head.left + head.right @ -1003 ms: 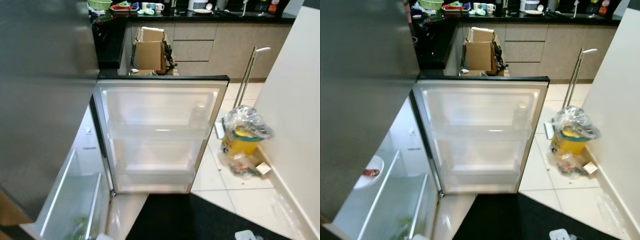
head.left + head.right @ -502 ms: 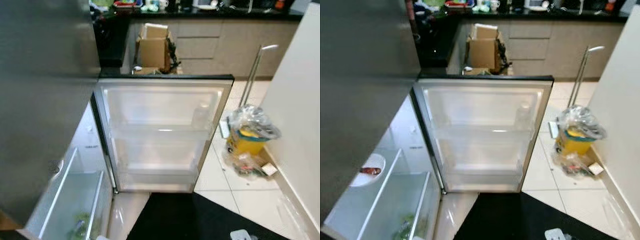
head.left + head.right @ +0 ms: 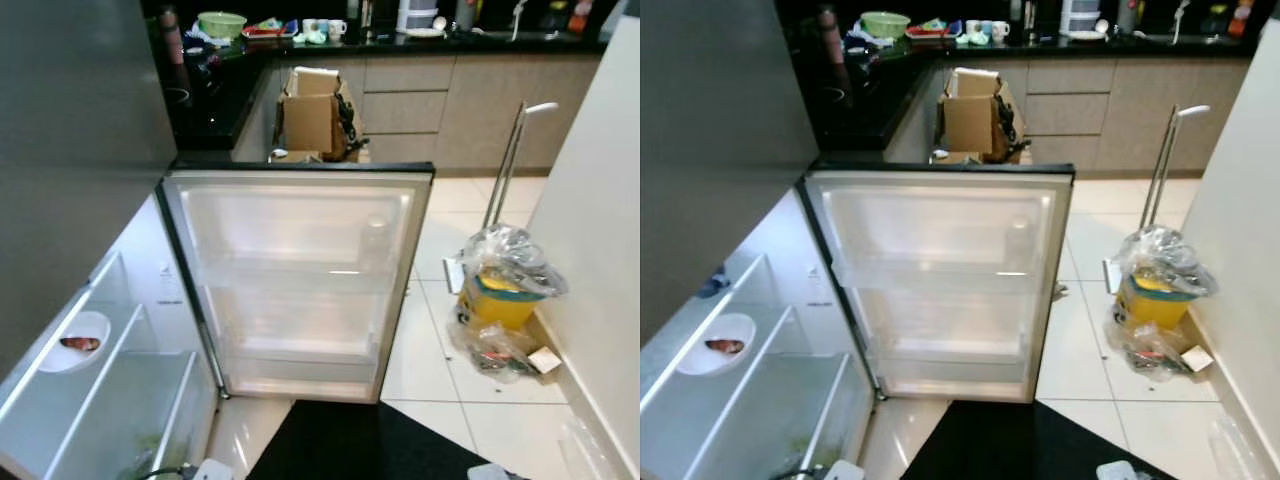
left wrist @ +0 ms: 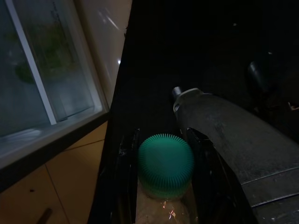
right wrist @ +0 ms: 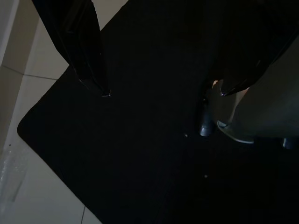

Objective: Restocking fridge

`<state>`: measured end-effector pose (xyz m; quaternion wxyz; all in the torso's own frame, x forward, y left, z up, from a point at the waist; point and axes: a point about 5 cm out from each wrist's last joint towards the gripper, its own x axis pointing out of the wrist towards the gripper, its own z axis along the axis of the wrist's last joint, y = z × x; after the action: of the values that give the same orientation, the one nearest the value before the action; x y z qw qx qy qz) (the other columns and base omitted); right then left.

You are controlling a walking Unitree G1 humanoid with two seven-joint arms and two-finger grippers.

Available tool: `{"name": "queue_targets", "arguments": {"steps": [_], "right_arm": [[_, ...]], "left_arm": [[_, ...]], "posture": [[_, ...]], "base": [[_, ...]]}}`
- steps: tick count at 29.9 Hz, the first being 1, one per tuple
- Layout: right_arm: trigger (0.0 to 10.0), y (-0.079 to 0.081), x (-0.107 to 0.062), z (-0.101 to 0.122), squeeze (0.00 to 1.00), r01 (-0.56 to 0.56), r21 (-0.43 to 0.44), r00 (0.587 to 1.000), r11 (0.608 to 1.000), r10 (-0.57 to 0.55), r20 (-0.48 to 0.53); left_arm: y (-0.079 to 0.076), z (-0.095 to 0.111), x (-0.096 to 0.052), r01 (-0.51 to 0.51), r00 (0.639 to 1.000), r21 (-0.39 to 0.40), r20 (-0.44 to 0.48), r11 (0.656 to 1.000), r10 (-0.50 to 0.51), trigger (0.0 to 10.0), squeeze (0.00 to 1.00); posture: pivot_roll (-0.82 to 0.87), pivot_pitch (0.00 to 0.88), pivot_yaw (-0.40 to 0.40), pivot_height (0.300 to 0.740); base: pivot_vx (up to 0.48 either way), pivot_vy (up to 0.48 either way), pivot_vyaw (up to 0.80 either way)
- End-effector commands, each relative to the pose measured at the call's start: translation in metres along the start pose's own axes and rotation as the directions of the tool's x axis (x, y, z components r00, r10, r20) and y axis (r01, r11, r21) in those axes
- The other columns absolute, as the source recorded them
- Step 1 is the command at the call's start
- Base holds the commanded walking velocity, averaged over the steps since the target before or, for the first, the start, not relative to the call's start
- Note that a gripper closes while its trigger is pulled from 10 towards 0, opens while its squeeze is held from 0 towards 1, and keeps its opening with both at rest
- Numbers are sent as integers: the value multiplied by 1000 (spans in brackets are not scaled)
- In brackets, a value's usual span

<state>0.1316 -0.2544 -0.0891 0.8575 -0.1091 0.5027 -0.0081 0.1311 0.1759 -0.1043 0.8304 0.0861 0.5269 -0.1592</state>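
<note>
1. Gripping a clear plastic bottle with a ribbed green cap (image 4: 165, 167), the left gripper (image 4: 163, 186) hangs low over the black floor mat (image 4: 187, 56).
2. Right gripper (image 5: 161, 91) is spread wide (nothing between its fingers).
3. White-lined fridge door (image 3: 300, 270) stands open, a clear container on its upper shelf.

The head views were bright and mostly sharp. White light shone inside the open fridge door (image 3: 295, 270), and the floor tiles (image 3: 440, 390) had soft shine. The far kitchen counter (image 3: 1040, 35) was dark. Straight lines bent a little near the edges. Both wrist views were very dim and grainy over the black mat (image 5: 140, 154).
</note>
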Motion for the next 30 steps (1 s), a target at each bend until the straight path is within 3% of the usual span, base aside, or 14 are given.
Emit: {"name": "queue_targets", "arguments": {"steps": [1,5,15,23,30], "right_arm": [[10000,4,1,2,0,-13,-11,1000,1000,13,6],[10000,4,1,2,0,-12,-11,1000,1000,13,5],[10000,6,0,-1,0,-15,-6,1000,1000,15,-5],[10000,6,0,-2,0,-19,-8,1000,1000,19,-10],[10000,7,1,-1,0,-22,-11,1000,1000,22,-9]], "left_arm": [[-10,-11,0,41,998,-4,-46,999,-41,10000,0],[-11,-11,0,47,998,-11,-43,999,-48,10000,0],[-13,-12,0,54,997,-11,-51,998,-55,10000,0],[-13,-11,1,34,999,-48,-40,998,-36,10000,0],[-12,-10,1,23,999,-35,-34,999,-24,10000,0]], "posture": [[-49,19,-4,740],[-50,21,-3,740],[-54,23,-2,740],[-52,23,-5,740],[-51,21,-6,740]], "base": [[0,0,0],[0,0,0],[0,-450,0],[0,0,0],[0,0,0]]}}
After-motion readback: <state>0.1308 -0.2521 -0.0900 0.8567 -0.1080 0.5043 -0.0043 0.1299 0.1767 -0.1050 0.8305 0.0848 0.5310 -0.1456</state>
